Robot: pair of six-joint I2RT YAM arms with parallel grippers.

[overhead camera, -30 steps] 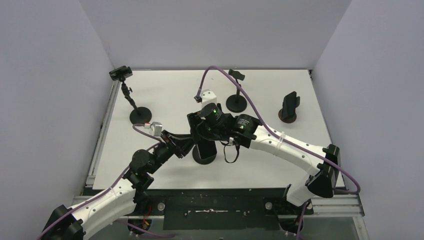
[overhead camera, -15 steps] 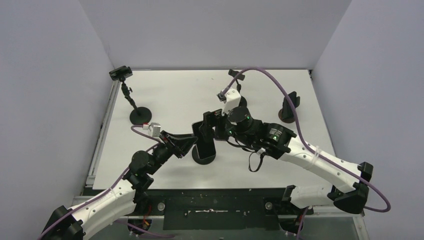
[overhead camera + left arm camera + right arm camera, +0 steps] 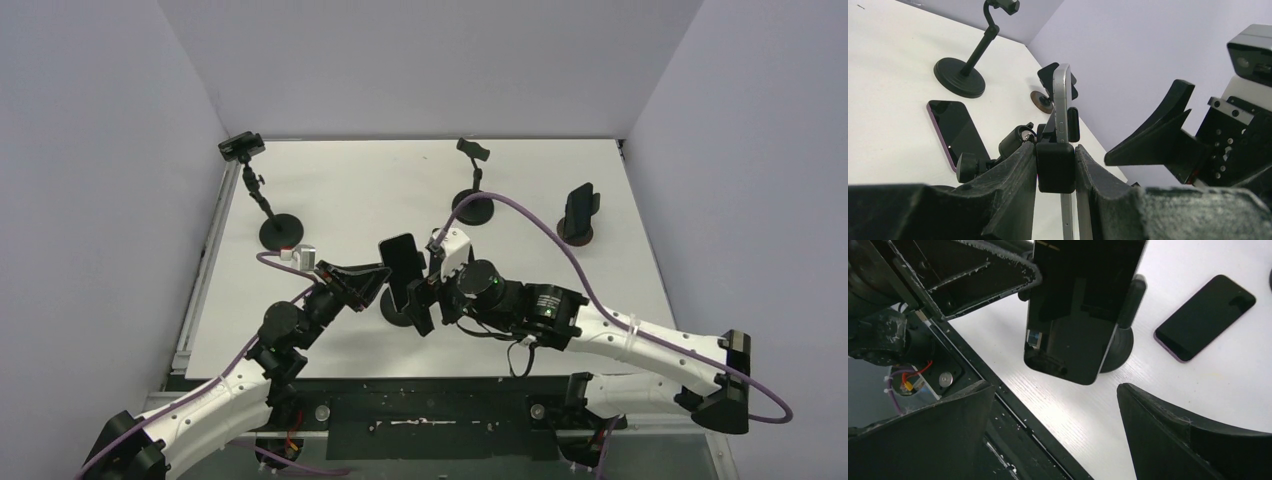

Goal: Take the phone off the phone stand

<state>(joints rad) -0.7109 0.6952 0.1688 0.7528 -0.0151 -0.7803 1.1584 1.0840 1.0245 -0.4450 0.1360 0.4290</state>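
Observation:
A dark phone (image 3: 400, 262) stands upright in the clamp of a black phone stand (image 3: 404, 312) at the table's near middle. My left gripper (image 3: 372, 284) is shut on the stand's black clamp block (image 3: 1055, 167), just below the phone's silver edge (image 3: 1063, 102). My right gripper (image 3: 420, 300) is open and empty, right of the phone. In the right wrist view the phone's dark screen (image 3: 1075, 310) sits just beyond my spread right gripper (image 3: 1055, 386), with the stand's round base (image 3: 1118, 347) behind it.
A second phone lies flat on the table (image 3: 1205, 317), also in the left wrist view (image 3: 958, 131). Three other black stands stand at the back: left (image 3: 278, 230), middle (image 3: 473, 207) and right (image 3: 578, 215). The table's near edge (image 3: 1013, 405) is close.
My right arm has swung from over the stand out to the right and toward the near edge, its open gripper now beside the phone. My left gripper has kept its hold on the clamp.

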